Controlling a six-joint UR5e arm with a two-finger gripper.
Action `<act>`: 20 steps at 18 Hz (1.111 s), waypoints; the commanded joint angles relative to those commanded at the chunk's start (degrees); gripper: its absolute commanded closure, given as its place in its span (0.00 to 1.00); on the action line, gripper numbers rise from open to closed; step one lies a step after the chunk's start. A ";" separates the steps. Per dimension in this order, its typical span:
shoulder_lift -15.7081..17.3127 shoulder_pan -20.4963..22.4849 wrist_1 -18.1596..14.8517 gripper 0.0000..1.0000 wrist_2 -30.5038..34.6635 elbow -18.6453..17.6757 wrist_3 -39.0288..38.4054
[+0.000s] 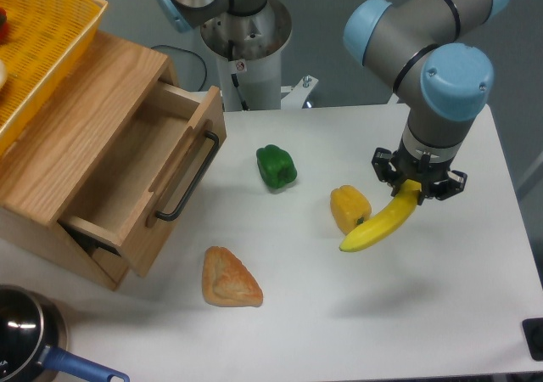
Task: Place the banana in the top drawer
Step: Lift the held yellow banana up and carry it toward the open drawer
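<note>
**Banana hanging in the gripper, drawer waiting open at 9 o'clock**

Banana (379, 227) is hanging in the air above the table (441, 314), with its upper end pinched inside the gripper (416, 188). The two fingers are closing on this end, so they are only as far apart as the fruit is thick. Its shadow is lying apart from it on the table, which is telling me that it is not touching the surface. The long axis is running from 2 o'clock, at the fingers, down to 8 o'clock, at the free end. This free end is passing just beside the yellow bell pepper (349, 206); I cannot tell whether they are touching.

The top drawer (127, 187) is standing pulled out, well apart from the gripper, toward 9 o'clock. Its black bar handle (188, 178) is facing the middle of the table. The inside is looking bare, only wood, as far as this view is showing. So the coming move, in my judgement, is turning on one relation: the arm is needing to carry the fruit toward 9 o'clock, high enough to pass over the green bell pepper (277, 166) and the drawer front.

The long axis is already lying roughly toward the drawer, but the cavity is seeming narrow, so some turning may be needed.

On top of the cabinet (64, 110) a yellow basket (51, 25) is sitting; what is in it is cut by the edge. A pastry (229, 280) is lying at 6 o'clock from the green pepper, and a dark pot (25, 335) is standing at the lower left corner.
</note>
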 joint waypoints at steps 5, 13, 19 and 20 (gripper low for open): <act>2.89 -0.44 -3.59 0.85 0.35 -0.26 -0.17; 9.22 -2.37 -11.94 0.85 2.02 -0.35 -0.79; 12.04 -5.09 -13.89 0.87 1.58 -0.79 -4.04; 12.30 -5.62 -14.15 0.87 1.58 -0.97 -4.56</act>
